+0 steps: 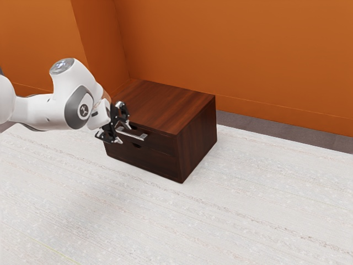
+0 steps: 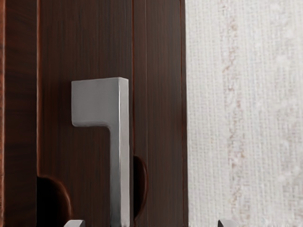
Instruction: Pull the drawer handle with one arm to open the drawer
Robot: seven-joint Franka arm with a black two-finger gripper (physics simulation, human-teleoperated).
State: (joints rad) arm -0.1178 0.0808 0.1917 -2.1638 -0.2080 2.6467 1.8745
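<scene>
You've got soft, even light across the exterior view: the pale floor (image 1: 231,215) reads bright and the orange wall (image 1: 248,49) glows flat. The cabinet (image 1: 165,107) takes a mild sheen on its top, while its front and side go noticeably darker. The white arm (image 1: 49,107) is bright on top and grey underneath. In your wrist view, the metal handle (image 2: 119,142) is lit a dull grey, and the recess (image 2: 52,203) beside it sinks into deep shadow.

floor (image 1: 220,221) open in frt of cabinet (image 1: 165,107), wall (image 1: 248,49) close behind
</scene>
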